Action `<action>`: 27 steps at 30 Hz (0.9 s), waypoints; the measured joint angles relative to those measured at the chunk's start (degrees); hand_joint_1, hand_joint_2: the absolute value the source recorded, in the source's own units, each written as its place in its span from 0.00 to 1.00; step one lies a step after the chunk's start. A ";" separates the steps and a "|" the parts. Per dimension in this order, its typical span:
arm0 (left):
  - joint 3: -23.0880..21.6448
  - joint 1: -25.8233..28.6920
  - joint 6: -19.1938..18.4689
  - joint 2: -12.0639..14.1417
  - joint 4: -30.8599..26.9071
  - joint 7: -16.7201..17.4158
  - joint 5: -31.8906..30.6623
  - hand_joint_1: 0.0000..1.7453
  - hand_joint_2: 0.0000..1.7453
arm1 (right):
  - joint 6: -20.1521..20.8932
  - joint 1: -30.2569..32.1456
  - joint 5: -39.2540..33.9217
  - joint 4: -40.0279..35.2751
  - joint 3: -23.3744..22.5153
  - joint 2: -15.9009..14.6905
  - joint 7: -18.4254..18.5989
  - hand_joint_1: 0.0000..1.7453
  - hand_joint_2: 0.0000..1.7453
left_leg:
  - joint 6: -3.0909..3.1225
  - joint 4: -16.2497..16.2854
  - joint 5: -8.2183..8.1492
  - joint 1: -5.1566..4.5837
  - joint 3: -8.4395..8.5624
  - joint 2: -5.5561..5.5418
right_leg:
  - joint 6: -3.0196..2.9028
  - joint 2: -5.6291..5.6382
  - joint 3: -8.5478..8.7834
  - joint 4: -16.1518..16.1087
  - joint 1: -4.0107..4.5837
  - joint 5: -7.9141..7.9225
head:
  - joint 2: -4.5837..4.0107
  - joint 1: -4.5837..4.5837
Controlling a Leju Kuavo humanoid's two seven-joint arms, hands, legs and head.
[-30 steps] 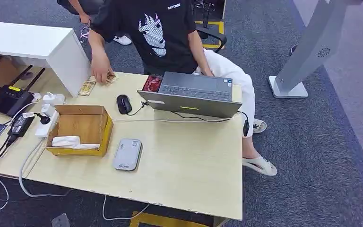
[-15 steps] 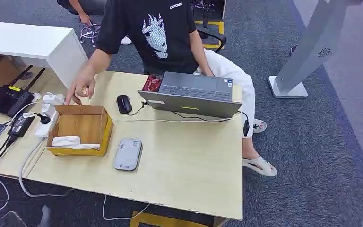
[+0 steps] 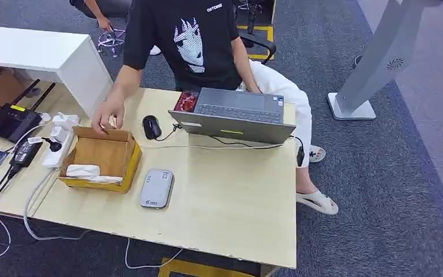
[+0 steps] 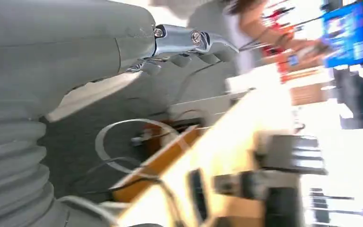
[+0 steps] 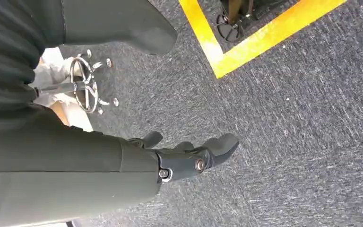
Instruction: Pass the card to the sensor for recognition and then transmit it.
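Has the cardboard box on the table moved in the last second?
Yes. The cardboard box has shifted slightly right, toward the grey card reader, and turned a little; the person's hand is at its far edge.

A grey, rounded-rectangular card sensor (image 3: pixel 156 188) lies flat on the pale wooden tabletop (image 3: pixel 225 196), just beside the open cardboard box (image 3: pixel 100 158), toward the near edge. No card can be made out.
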 joint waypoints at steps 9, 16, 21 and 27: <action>-5.38 3.99 -5.23 -0.68 -15.56 -1.80 -8.87 0.00 1.00 | 1.84 0.00 2.34 0.13 -1.62 0.50 0.00 0.00 1.00 | 0.00 0.00 0.00 0.00 0.00 0.00 | 0.00 0.00 0.00 0.00 0.00 0.00 | 0.02 0.00; -9.97 4.96 -11.64 -0.24 -22.04 -2.80 -17.26 0.00 1.00 | 3.58 -0.03 4.46 0.15 -2.60 0.81 0.00 0.00 1.00 | 0.00 0.00 0.00 0.00 0.01 -0.01 | 0.00 -0.02 -0.08 -0.01 0.00 0.00 | 0.00 0.00; -11.39 0.43 -15.30 1.81 -20.52 -0.58 -23.63 0.00 1.00 | 4.77 -0.07 5.56 0.15 -2.91 0.88 -0.04 0.00 1.00 | -0.03 0.00 0.02 0.01 0.02 0.03 | -0.01 0.02 -0.04 0.00 0.00 0.01 | 0.00 0.00; -11.43 -5.44 -18.95 5.23 -13.46 3.97 -26.01 0.00 1.00 | 5.57 -0.07 6.62 0.15 -2.95 0.90 0.68 0.00 1.00 | -0.04 0.00 0.04 0.01 0.02 0.02 | -0.03 0.03 -0.03 0.03 0.01 0.03 | 0.02 0.00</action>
